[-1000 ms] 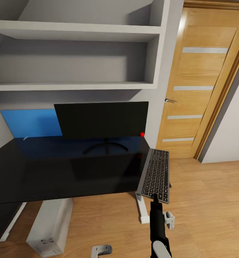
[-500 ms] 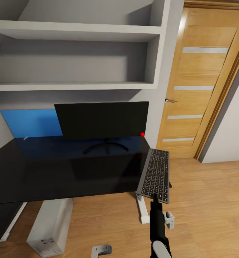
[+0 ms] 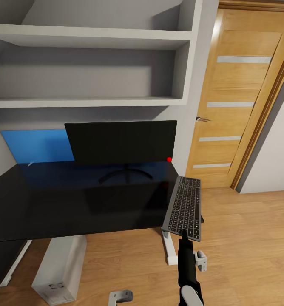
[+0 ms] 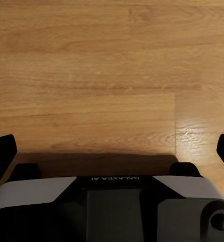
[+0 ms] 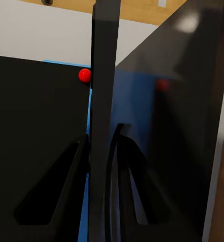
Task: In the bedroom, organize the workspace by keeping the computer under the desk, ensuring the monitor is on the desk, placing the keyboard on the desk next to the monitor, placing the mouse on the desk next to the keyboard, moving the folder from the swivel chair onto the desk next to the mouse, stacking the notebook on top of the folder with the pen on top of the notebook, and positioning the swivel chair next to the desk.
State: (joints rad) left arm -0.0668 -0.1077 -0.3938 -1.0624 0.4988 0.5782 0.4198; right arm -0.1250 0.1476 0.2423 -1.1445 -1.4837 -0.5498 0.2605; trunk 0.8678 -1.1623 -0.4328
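right gripper point(image 3: 184, 232) clamped on slim dark grey keyboard point(image 3: 184, 208) (near end) | keyboard beside glossy black desk point(image 3: 74, 199) edge | left gripper point(image 4: 112, 151) jaws wide apart, empty

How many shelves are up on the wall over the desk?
2. The upper shelf sits above the lower shelf, both over the monitor on the desk. More could be hidden above the picture.

The right arm point(image 3: 188, 267) is a slim black tube with a white rounded cuff at its lower end and a small grey bracket on its side. The left gripper point(image 4: 112, 151) has a white shell with dark grey panels, the mirrored letters "GALAXEA AI", and black fingers point(image 4: 2, 151).
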